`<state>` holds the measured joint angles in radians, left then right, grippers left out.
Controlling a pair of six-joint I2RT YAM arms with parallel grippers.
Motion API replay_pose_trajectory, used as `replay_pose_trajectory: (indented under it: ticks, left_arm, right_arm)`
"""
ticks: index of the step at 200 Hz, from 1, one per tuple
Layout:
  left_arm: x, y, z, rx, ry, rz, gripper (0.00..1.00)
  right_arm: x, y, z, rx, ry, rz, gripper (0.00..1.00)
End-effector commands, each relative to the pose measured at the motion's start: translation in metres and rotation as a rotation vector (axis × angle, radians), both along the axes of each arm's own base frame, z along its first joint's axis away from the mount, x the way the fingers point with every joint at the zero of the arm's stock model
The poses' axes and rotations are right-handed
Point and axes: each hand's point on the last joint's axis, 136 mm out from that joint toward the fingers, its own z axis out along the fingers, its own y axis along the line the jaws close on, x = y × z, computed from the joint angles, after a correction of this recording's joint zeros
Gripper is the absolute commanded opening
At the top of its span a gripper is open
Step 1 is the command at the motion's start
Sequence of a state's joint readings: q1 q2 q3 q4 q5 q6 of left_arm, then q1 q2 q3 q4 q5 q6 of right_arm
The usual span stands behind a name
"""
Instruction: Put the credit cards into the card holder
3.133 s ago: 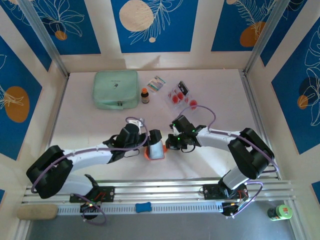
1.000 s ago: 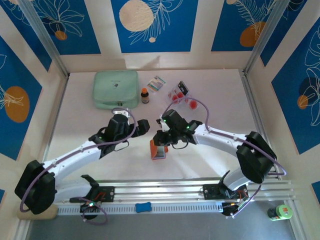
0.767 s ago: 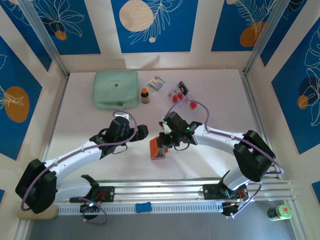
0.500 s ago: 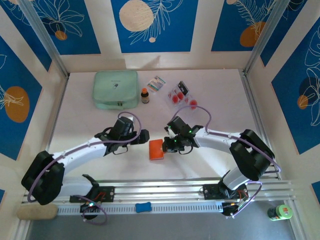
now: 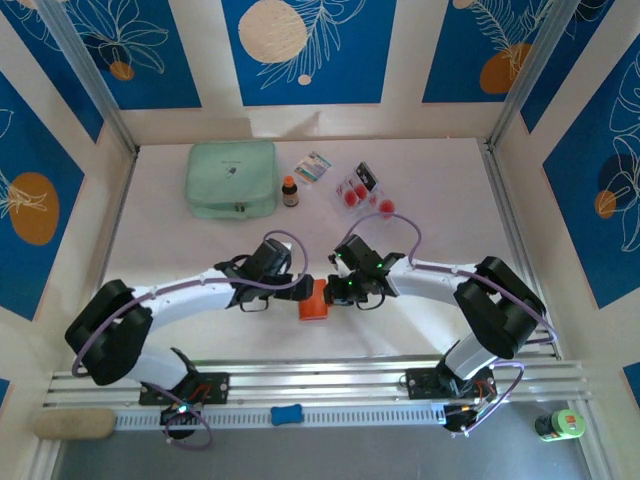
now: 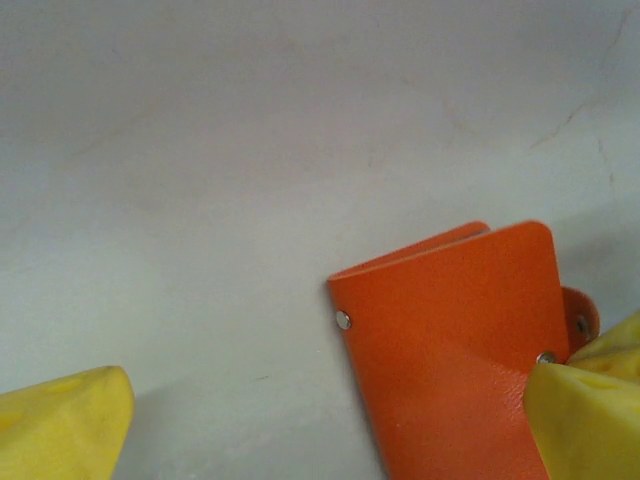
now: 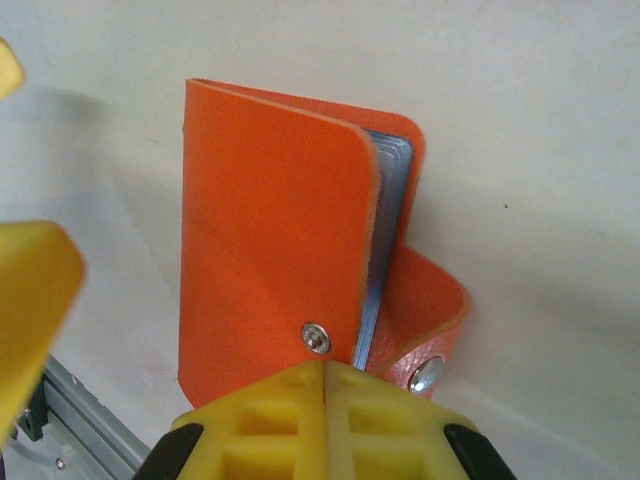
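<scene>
Lying folded — orange card holder (image 7: 270, 240) | right tool (image 7: 325, 378) closed | left tool (image 6: 322, 428) spread

Left gripper (image 5: 302, 286), right gripper (image 5: 335, 292) hem card holder (image 5: 312, 302); table (image 5: 320, 338) in front open.

A: What lies on the pale table (image 5: 450, 200)?
B: At the back left, a mint-green zip pouch (image 5: 231, 179) lies flat. Just beside its right edge stands a small brown bottle (image 5: 290, 190), with a patterned packet (image 5: 315, 166) near it, further back.
A: And to the right?
B: The plastic packs (image 5: 355, 187), see-through with red spots, lie in a loose cluster, one a little apart toward the front.
A: Nearer the front?
B: The orange card holder (image 5: 313, 300), folded, rests near the centre, well apart from the rest, grey-blue pockets showing at its edge.
</scene>
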<state>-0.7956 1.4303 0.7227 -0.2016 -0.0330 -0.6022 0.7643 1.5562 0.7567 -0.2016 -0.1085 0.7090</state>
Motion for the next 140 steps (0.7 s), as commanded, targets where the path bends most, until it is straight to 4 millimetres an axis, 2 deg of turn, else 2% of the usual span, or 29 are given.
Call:
replay_pose_trajectory:
  ticks: [1,42,111,140]
  left_arm:
    - [0.001,-0.006,0.000,0.049,-0.024,-0.038,1.00]
    - [-0.001,-0.012,-0.008,0.082,-0.029,-0.063,1.00]
    - [-0.008,0.000,-0.027,0.153,-0.008,-0.069,1.00]
    - [-0.012,0.005,-0.036,0.193,0.001,-0.081,1.00]
  right_arm:
    - [-0.007,-0.007,-0.010,-0.023,0.040,-0.012,0.01]
    - [-0.007,-0.008,-0.012,-0.023,0.042,-0.015,0.01]
    - [-0.006,-0.007,-0.011,-0.017,0.045,-0.016,0.01]
    - [-0.003,-0.006,0.003,0.001,0.026,-0.017,0.01]
